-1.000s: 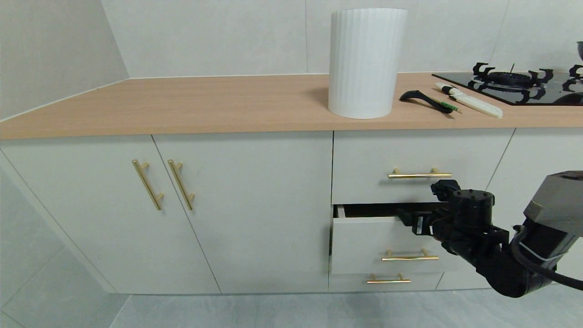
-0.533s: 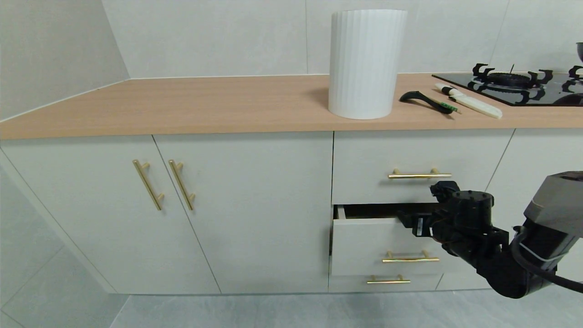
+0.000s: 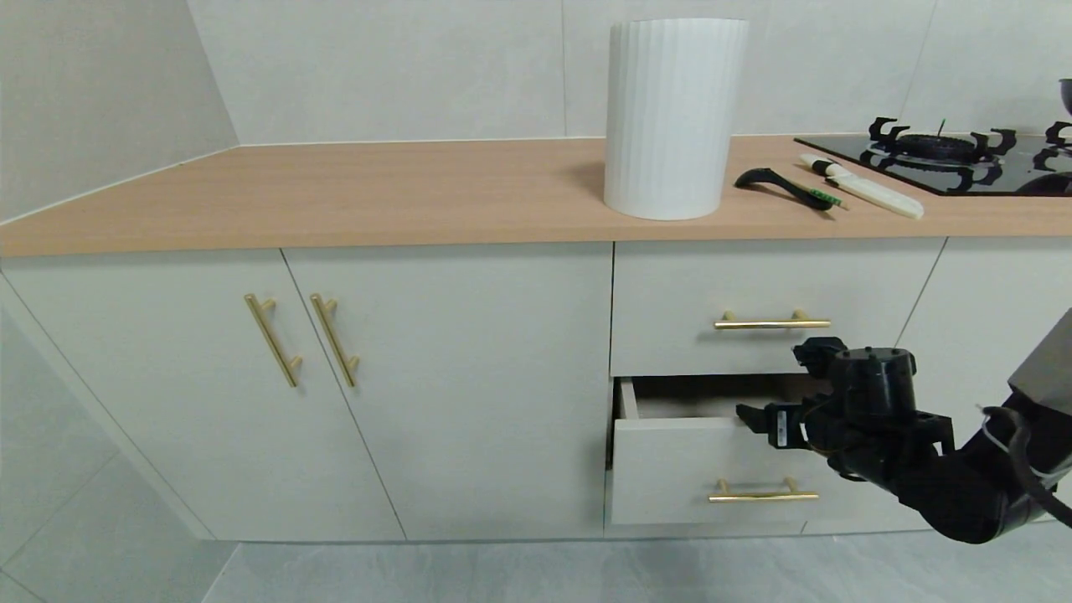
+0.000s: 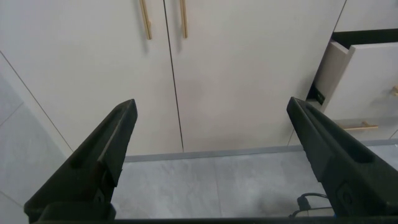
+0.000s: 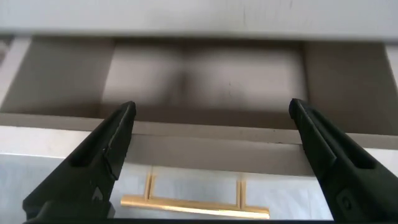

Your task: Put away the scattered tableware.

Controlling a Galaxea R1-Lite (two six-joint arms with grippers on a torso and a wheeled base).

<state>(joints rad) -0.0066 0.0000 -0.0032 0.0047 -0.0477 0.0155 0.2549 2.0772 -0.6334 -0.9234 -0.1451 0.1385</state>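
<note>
Head view: drawer-opening step, we judge; right tool (image 3: 755,415) at the part-open drawer (image 3: 670,469), black utensil (image 3: 783,186) and white knife (image 3: 875,196) lying on the bench (image 3: 377,193). Left wrist view: left tool (image 4: 211,106) released, facing cabinet doors (image 4: 249,74). Right wrist view: right tool released over drawer; next we'd fetch the utensil.

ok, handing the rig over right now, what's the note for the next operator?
Left end effector: open, holding nothing, low in front of the cabinet doors.
Right end effector: open, holding nothing, at the front edge of the middle drawer.
Tableware: black ladle and white knife lie on the countertop between the white canister and the hob.
Done: drawer partly open. Left: move the tableware into it, close it.
</note>
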